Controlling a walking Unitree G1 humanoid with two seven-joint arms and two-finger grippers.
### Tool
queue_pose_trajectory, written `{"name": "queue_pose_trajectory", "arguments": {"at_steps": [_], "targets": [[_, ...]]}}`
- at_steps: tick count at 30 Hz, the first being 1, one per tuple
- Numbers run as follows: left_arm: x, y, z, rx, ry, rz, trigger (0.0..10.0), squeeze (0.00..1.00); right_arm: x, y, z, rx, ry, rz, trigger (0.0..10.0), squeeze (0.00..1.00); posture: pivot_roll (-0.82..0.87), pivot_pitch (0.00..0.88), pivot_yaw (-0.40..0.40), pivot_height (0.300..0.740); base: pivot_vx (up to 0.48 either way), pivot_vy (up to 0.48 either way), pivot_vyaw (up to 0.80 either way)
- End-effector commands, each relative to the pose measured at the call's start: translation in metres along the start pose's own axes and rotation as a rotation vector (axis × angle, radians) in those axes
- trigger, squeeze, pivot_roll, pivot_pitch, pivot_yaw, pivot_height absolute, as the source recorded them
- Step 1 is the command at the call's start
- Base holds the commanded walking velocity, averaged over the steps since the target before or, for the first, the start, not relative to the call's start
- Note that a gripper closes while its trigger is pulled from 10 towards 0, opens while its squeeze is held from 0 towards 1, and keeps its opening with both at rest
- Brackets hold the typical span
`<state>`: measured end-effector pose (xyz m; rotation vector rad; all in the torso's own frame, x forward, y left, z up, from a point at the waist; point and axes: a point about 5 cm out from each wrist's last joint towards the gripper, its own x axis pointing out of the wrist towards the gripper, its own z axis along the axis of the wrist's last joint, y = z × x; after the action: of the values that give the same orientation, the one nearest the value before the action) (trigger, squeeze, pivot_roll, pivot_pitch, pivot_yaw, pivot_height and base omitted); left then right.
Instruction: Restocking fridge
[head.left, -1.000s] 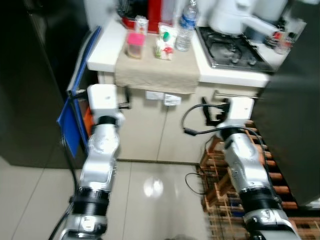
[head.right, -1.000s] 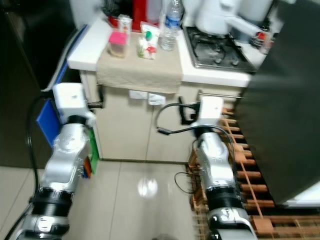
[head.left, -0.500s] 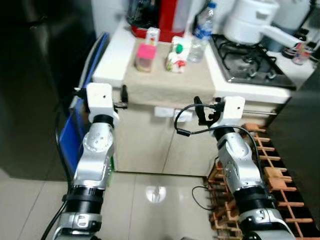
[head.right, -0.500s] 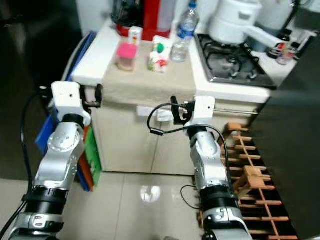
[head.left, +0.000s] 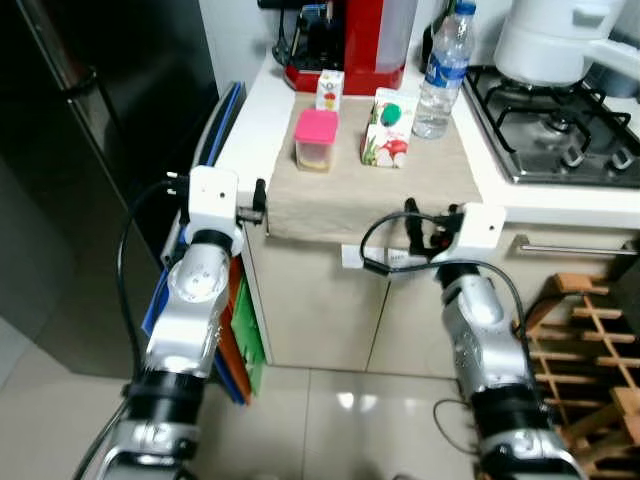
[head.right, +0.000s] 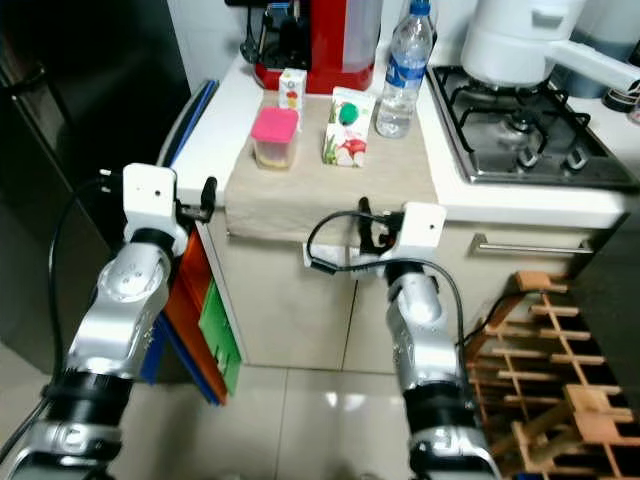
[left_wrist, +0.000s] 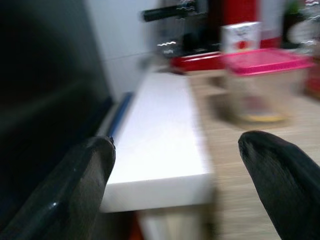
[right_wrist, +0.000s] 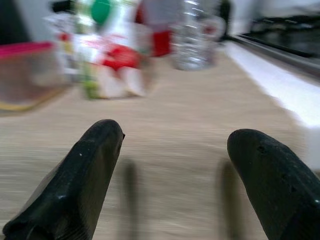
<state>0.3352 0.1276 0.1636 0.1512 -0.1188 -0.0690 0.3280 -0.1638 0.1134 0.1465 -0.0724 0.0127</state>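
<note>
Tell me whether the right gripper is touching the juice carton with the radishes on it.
Apart. In the right wrist view the open right gripper has bare beige cloth between its fingertips and the carton farther back on the counter.

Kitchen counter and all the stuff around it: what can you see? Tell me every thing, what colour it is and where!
Container: one, clear with pink lid, on the beige cloth, left.
Small carton: one, white, behind the container.
Bigger carton: one, white with green and red print, middle of the cloth.
Water bottle: one, clear with blue label, right of the cartons.
Red appliance: one, at the back of the counter.
White pot: one, on the gas hob.
Wooden rack: one, on the floor, right.
Fridge: one, dark, left.
Left gripper: open, at the counter's edge.
Right gripper: open, low over the cloth.
</note>
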Motion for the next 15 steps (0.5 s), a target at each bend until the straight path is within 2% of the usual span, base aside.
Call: {"name": "queue_pose_trajectory", "arguments": {"at_steps": [1,5,9,15], "targets": [[0.003,0.007,0.005,0.008,-0.018,0.015,10.0,0.0,0.004,0.007,0.009,-0.002,-0.042,0.016,10.0,0.0,-0.01,0.0,0.036,0.74,0.0,0.0,0.0],[0.004,0.006,0.008,-0.013,-0.028,0.007,10.0,0.0,0.003,0.009,0.013,-0.028,-0.059,0.028,10.0,0.0,-0.01,0.0,0.024,0.74,0.0,0.0,0.0],[0.004,-0.004,0.005,-0.148,-0.015,0.008,10.0,0.0,0.002,0.008,0.021,-0.1,-0.071,0.046,10.0,0.0,-0.04,0.0,-0.008,0.74,0.0,0.0,0.0],[0.002,-0.013,0.007,-0.116,-0.037,-0.052,10.0,0.0,0.003,0.002,0.019,-0.092,-0.06,0.036,10.0,0.0,-0.04,0.0,-0.004,0.74,0.0,0.0,0.0]]}}
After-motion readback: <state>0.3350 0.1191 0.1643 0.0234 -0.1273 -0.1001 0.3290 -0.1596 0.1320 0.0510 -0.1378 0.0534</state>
